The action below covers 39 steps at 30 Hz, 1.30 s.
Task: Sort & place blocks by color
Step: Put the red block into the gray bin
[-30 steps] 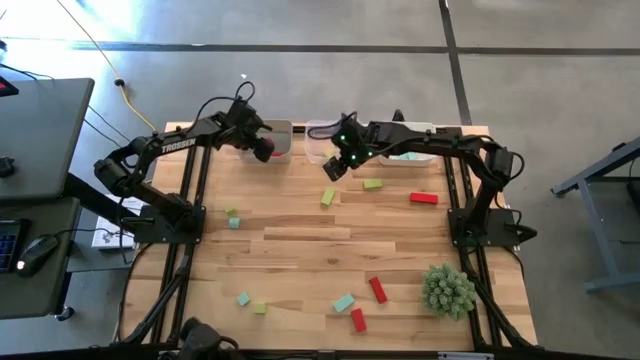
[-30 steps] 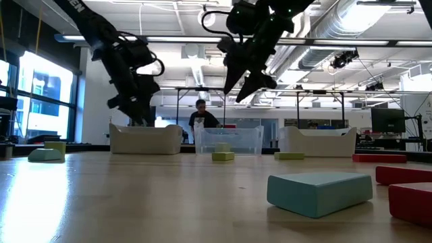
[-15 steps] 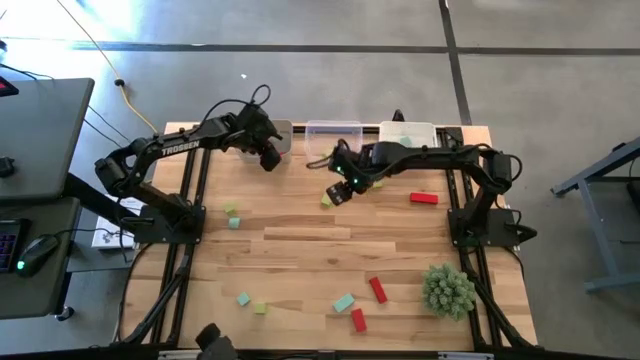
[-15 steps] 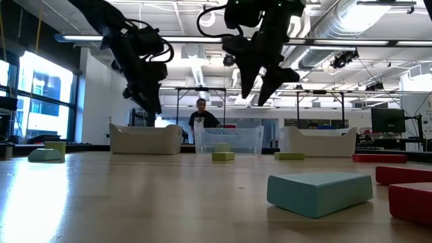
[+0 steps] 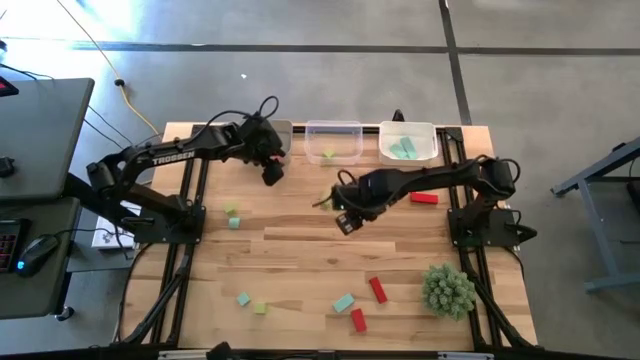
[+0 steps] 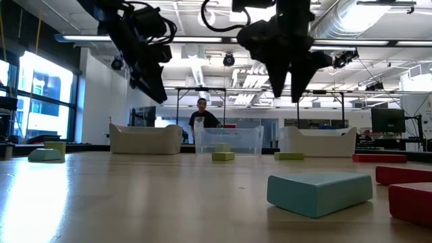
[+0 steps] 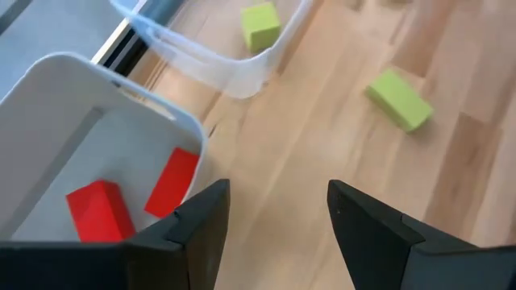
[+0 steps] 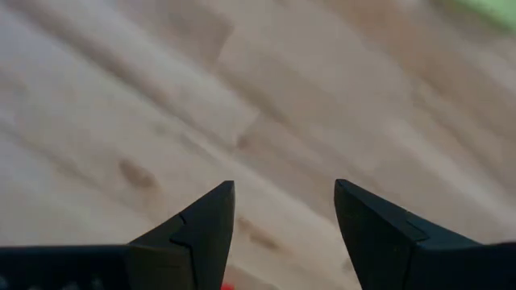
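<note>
Red, yellow-green and teal blocks lie flat on the wooden table: a red one [image 5: 424, 198] at right, a yellow-green [image 5: 231, 210] and teal [image 5: 234, 223] pair at left, several near the front edge [image 5: 344, 302]. Two red blocks [image 7: 97, 211] lie in the far-left white bin [image 7: 64, 72], one yellow-green block [image 7: 260, 24] in the clear bin [image 5: 333, 142], teal ones in the right white bin [image 5: 408, 142]. My left gripper [image 5: 272, 172] hangs open and empty just in front of the left bin. My right gripper [image 5: 345, 222] points down, open and empty, above bare wood mid-table.
A spiky green plant ball [image 5: 448, 290] sits at the front right. The three bins stand in a row along the far edge. A yellow-green block [image 7: 399, 98] lies on the table before the clear bin. A person [image 6: 201, 115] stands in the room behind.
My left gripper has drawn back from over the left white bin toward the near edge, rising a little. My right gripper has swung from beside the clear bin toward the near edge to mid-table and tipped to point straight down. Both stay open; no block has moved.
</note>
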Available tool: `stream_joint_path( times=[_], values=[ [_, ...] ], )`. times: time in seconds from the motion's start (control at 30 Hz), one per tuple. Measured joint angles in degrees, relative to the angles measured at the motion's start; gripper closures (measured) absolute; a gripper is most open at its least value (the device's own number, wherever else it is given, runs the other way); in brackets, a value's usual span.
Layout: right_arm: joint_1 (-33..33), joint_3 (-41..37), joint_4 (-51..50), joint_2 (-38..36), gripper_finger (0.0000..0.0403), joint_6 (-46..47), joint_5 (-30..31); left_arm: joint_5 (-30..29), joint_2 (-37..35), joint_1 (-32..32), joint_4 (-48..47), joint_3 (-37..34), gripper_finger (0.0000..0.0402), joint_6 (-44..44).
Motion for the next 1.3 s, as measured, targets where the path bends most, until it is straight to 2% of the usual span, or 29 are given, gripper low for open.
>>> stream_joint_path(
  times=[0.33, 0.83, 1.07, 1.3],
  values=[
    [7.59, 0.0, 0.3, 0.0, 0.0203, 5.1, -2.19, -0.02, -1.98, -2.94, 0.0, 0.0, 0.0203, -1.53],
    [19.56, -0.09, 0.38, 0.0, 0.0203, 23.63, -3.04, -0.02, -1.98, -5.72, -1.44, 0.0, 0.0203, -1.79],
    [24.01, -0.09, 0.38, 0.0, 0.0203, 28.34, -3.2, -0.02, -1.98, -6.85, -3.61, 0.0, 0.0203, -4.78],
    [28.35, -0.09, 0.87, 0.0, 0.0203, 33.79, -1.4, -0.02, -1.98, -10.1, -4.29, 0.0, 0.0203, -11.56]
  ],
)
